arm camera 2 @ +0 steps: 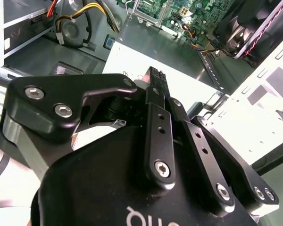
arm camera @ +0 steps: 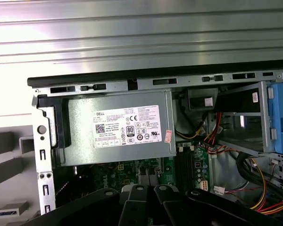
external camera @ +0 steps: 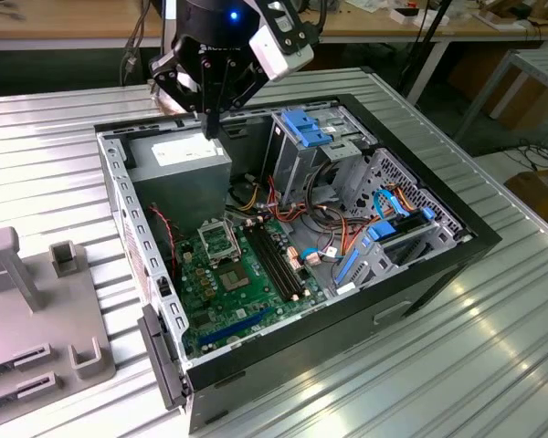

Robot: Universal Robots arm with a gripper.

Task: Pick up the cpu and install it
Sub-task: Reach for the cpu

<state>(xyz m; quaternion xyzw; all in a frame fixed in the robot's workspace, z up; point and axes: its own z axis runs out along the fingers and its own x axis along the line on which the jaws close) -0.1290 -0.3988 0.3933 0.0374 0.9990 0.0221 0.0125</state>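
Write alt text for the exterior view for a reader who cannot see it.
A black gripper, jaws together, hangs over the grey power supply box in an open computer case lying on a ribbed metal table. Its green motherboard and coloured cables are exposed; a grey fixture sits at the exterior view's left.

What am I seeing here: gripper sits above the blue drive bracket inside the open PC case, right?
Not quite. In the exterior view the gripper is above the grey power supply with the white label, not the blue drive bracket, which lies toward the exterior view's right. It is inside the open PC case.
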